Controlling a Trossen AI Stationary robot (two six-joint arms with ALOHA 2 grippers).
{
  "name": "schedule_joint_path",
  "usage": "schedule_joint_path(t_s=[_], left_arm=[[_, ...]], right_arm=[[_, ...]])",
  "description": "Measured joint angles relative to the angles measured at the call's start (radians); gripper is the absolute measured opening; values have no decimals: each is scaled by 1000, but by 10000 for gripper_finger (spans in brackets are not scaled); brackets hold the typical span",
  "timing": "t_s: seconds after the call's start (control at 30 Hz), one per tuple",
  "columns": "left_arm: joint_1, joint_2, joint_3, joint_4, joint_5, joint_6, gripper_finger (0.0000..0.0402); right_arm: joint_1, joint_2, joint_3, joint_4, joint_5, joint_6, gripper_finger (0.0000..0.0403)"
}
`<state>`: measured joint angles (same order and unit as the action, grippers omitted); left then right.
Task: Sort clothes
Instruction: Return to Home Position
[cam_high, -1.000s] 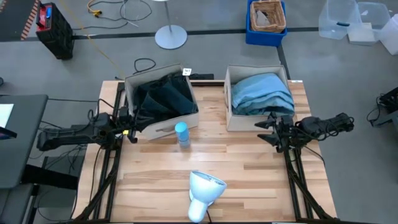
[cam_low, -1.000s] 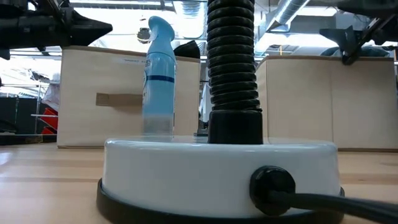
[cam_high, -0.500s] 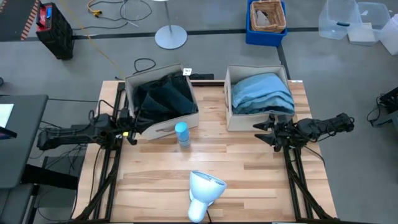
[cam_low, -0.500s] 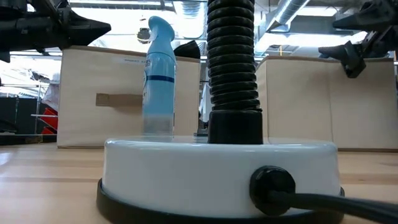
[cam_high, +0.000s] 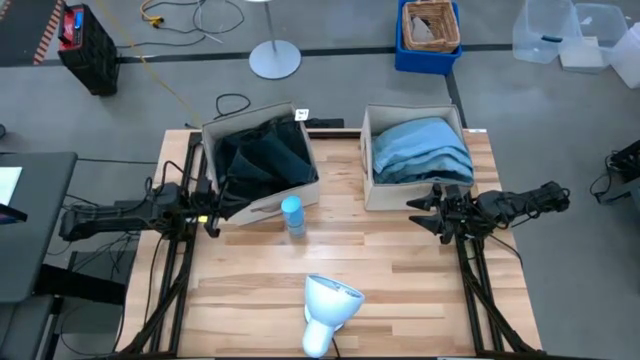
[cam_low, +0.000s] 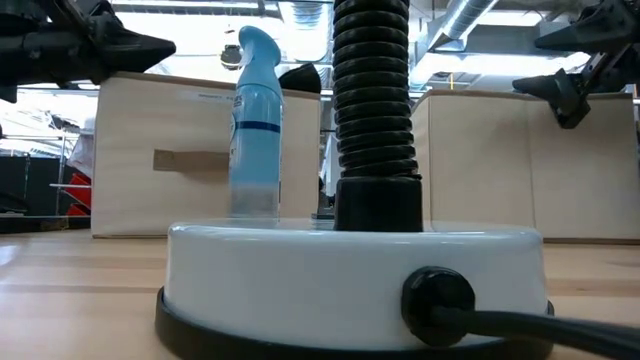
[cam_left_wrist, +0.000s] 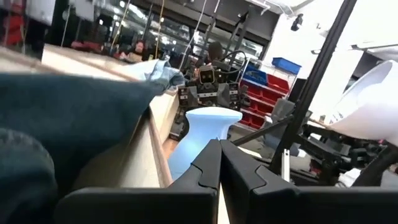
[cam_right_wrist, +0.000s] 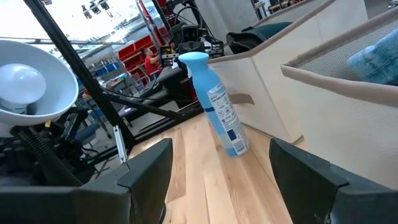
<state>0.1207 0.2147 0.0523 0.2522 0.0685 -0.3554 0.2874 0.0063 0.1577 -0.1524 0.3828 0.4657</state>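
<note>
Black and dark teal-black clothes (cam_high: 262, 155) lie heaped in the left beige box (cam_high: 275, 202). Turquoise and grey-blue clothes (cam_high: 420, 148) lie folded in the right beige box (cam_high: 395, 195). My left gripper (cam_high: 224, 206) is shut and points level past the left box's near-left corner toward the blue bottle (cam_left_wrist: 199, 137); the dark fabric (cam_left_wrist: 68, 118) lies beside it. My right gripper (cam_high: 420, 213) stands open and level in front of the right box, with nothing between its fingers (cam_right_wrist: 149, 168).
A blue spray bottle (cam_high: 292, 215) stands upright between the grippers, just in front of the left box. A white lamp (cam_high: 330, 310) on a black ribbed neck stands at the table's near edge. Bare wood lies between the bottle and the right box.
My right gripper has rolled at the wrist while staying in place and open; in the low view its fingers now stand one nearly above the other.
</note>
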Motion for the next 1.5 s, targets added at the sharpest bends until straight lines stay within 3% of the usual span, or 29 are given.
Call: schedule_joint_path(t_s=[0.33, 0.7, 1.5], left_arm=[[0, 3, -11, 264, 1, 52, 0], [0, 2, -3, 155, -6, 52, 0], [0, 1, -4, 158, -7, 53, 0]], right_arm=[[0, 0, 0, -6, 0, -3, 285], [0, 0, 0, -16, 0, -2, 285], [0, 0, 0, -16, 0, -2, 285]])
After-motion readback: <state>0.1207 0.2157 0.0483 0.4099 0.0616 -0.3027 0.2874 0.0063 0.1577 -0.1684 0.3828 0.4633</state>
